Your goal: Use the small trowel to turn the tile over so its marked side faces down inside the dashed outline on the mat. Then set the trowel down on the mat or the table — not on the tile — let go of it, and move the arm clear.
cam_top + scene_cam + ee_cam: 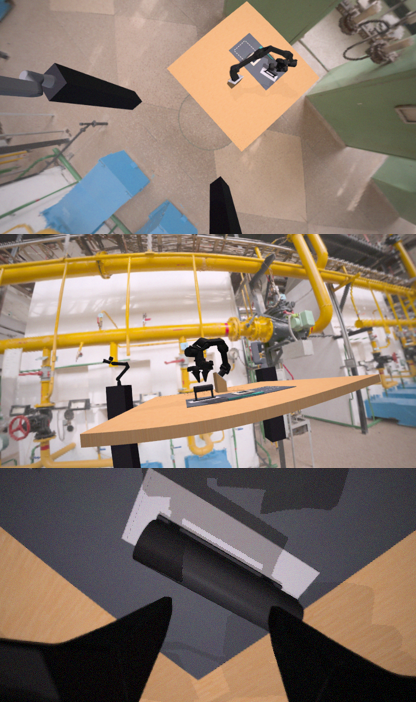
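Note:
The small trowel, with a black bar handle [270, 72] [203, 387] [225, 578] raised on two posts over a flat pale blade, lies on the dark grey mat [266, 86] [279, 389] [50, 508]. My gripper [201, 381] [220, 608] is open and empty, pointing down just above the handle. In the wrist view the handle runs diagonally, beyond the left fingertip and partly behind the right one. The cream tile [255, 61] lies flat on the mat near its middle, partly hidden by the arm in the top view. The dashed outline [239, 45] is at the mat's far end, with no tile inside.
A thin teal strip [271, 55] [247, 395] lies along the mat's edge beside the tile. An upright wooden block [220, 383] stands by the arm's base. The arm arches over the mat and tile. Black pillars stand around the table [215, 96] [162, 420].

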`<state>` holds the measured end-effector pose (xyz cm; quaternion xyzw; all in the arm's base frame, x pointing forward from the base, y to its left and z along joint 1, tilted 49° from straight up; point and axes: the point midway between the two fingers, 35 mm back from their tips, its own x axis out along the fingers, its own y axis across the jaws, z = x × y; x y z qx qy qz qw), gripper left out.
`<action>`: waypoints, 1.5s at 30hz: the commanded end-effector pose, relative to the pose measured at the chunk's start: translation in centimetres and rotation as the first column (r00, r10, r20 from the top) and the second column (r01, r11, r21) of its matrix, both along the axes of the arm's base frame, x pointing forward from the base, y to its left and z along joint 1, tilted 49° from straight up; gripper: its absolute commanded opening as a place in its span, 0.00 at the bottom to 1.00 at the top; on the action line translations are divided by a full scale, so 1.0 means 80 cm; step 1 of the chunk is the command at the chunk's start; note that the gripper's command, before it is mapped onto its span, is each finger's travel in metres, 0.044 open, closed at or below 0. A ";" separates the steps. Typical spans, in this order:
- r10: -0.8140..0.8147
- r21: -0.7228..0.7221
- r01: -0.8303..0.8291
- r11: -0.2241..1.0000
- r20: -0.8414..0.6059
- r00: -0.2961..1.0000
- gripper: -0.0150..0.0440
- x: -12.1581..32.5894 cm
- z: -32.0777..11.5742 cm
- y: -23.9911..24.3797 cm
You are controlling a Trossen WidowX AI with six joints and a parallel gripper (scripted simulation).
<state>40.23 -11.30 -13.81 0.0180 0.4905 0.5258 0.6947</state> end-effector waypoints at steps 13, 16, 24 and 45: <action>0.342 -0.058 -0.348 0.936 0.392 0.854 0.71 0.000 0.001 0.000; 0.397 -0.084 -0.406 0.910 0.458 0.795 0.71 0.000 0.001 0.001; 0.522 -0.175 -0.540 0.823 0.607 0.599 0.71 0.000 0.001 0.001; 0.584 -0.252 -0.610 0.751 0.685 0.437 0.71 0.001 -0.011 0.015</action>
